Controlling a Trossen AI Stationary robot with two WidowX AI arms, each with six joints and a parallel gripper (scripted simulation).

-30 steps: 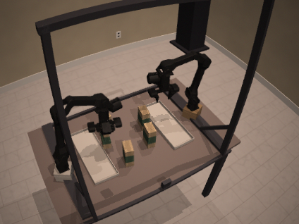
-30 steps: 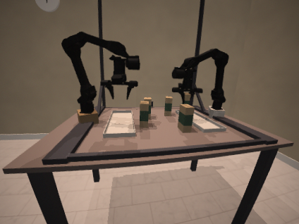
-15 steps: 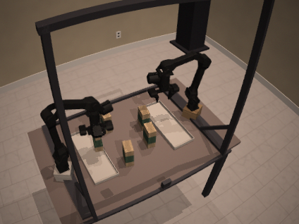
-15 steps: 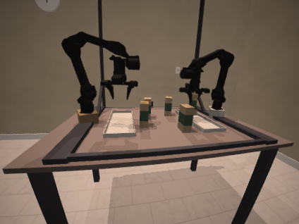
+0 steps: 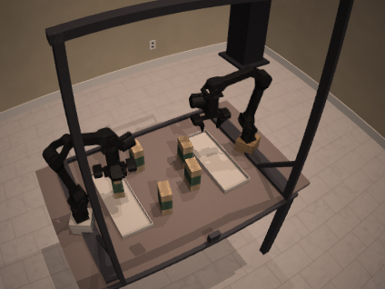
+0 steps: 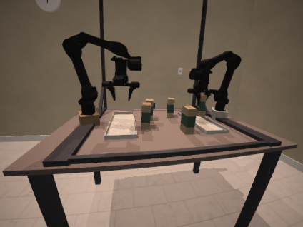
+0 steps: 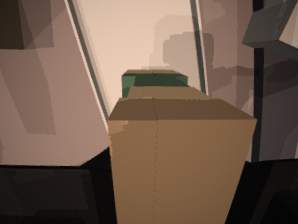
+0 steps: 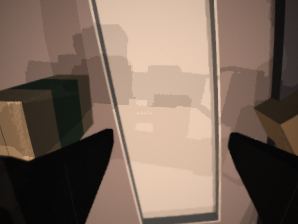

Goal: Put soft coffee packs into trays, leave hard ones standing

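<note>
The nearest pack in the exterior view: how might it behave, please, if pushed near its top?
The nearest pack would probably tip, standing tall on a narrow end. Its flat sides suggest it won't roll. Whether it's stiff or soft, I can't tell by sight.

Four packs [image 5: 192,174] [image 6: 188,120] [image 8: 70,112] stand between the two trays [image 5: 129,218] [image 6: 121,128] [image 7: 120,30] [image 8: 170,185], a fifth [image 5: 118,187] [image 6: 202,103] [image 7: 175,165] above one.
</note>
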